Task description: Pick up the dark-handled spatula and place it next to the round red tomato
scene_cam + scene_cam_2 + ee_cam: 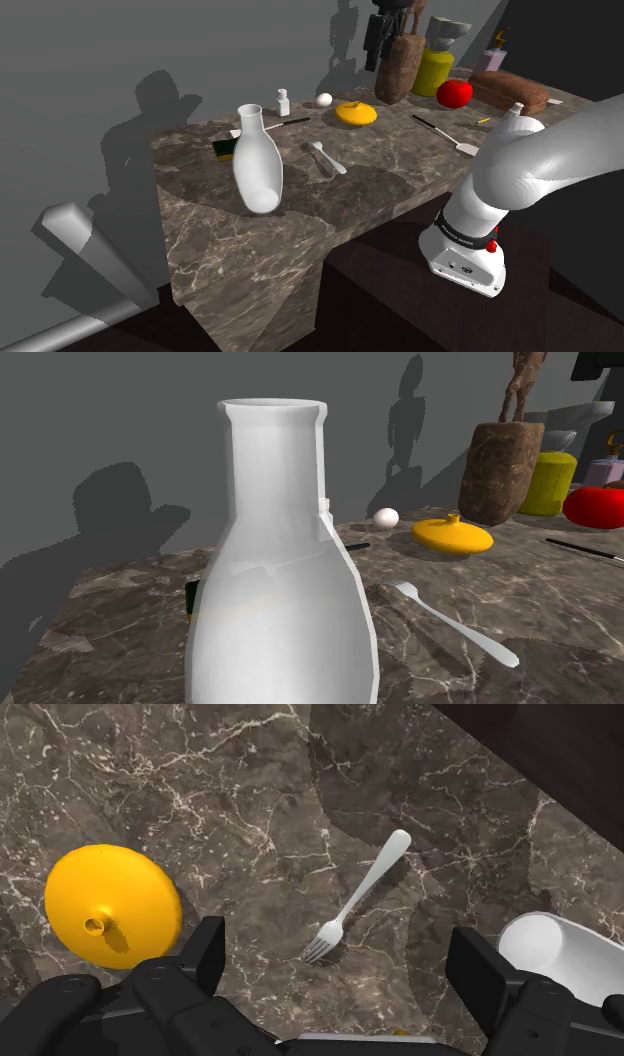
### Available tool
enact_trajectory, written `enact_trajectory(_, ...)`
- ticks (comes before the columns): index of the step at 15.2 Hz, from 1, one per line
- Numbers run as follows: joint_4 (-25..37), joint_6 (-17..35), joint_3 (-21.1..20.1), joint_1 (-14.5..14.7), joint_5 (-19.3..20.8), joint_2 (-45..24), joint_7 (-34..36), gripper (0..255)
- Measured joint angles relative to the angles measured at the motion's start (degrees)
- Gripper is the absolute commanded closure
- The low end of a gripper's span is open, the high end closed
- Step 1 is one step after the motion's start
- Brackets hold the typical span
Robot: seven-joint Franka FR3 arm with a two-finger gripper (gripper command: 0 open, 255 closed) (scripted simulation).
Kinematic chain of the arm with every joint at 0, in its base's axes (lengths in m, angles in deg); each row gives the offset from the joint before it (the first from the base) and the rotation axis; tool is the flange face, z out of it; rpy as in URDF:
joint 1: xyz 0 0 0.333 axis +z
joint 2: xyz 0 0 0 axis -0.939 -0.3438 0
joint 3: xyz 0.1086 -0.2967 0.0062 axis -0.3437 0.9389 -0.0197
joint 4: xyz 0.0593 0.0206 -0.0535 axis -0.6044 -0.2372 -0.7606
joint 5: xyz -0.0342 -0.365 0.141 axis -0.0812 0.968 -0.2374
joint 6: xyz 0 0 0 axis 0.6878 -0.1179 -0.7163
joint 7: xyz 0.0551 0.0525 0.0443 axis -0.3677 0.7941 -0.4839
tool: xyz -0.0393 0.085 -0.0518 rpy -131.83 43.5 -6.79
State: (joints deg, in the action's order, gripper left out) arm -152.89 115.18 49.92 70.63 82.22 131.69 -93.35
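Note:
The dark-handled spatula [445, 133] lies flat on the marble counter [380, 185], its white blade toward the counter's front edge; its thin handle [585, 548] reaches the second exterior view's right edge. The round red tomato [454, 93] sits just behind it, beside a brown loaf [510, 90]; the tomato [596, 505] stands next to a yellow bottle [546, 482]. My black gripper [378, 50] hangs high over the counter, open and holding nothing. In the wrist view the gripper [340, 969] looks down on a silver fork [355, 899] between its spread fingers, well apart from it.
A tall white vase [258, 160] stands near the fork [327, 158]. A yellow lid [356, 113], an egg [323, 99], a small shaker [283, 102], a sponge [224, 149] and a second thin dark-handled utensil [285, 124] lie further back. A brown knife block [400, 68] stands by the wall.

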Motion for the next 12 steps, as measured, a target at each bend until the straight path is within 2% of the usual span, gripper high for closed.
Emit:
enact_trajectory(3, -0.2, 2.0, 0.9, 0.5, 0.6, -1.9, -2.4, 0)
enact_trajectory(8, 1.0, 9.2, 4.1, 2.3, 2.4, -10.8, -11.8, 0)
enact_trajectory(12, 4.2, 14.2, 6.5, 3.7, 3.1, -19.3, -19.9, 0)
